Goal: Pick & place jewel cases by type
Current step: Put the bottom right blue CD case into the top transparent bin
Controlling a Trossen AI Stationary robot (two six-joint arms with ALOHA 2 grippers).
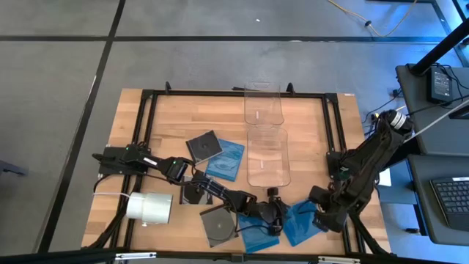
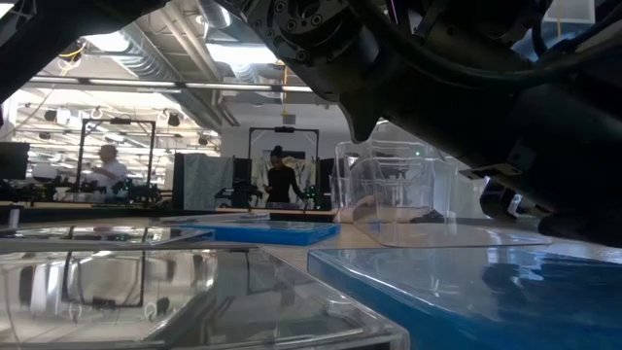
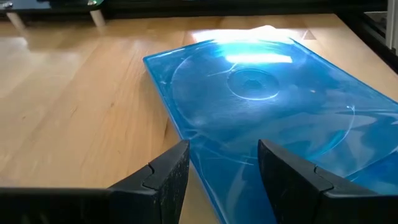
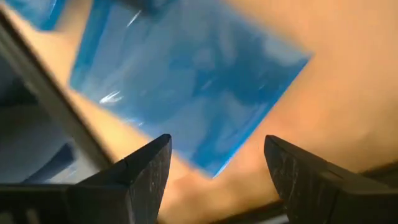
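Just in front of the nearer clear bin (image 1: 267,158), both grippers are open, fingers apart and empty: the left gripper (image 3: 221,180) down at one blue jewel case (image 3: 273,106), seemingly about to clamp its edge, the right gripper (image 4: 214,180) over another blue case (image 4: 186,81).

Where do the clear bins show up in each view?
High view: two clear bins end to end, from mid-table to the far edge.
Low view: one bin right of centre; a second can't be told apart.
Left wrist view: not in it.
Right wrist view: not in it.
Shared landmark: the blue jewel case left of the near bin in the high view, probably the flat blue one left of the bin in the low view.
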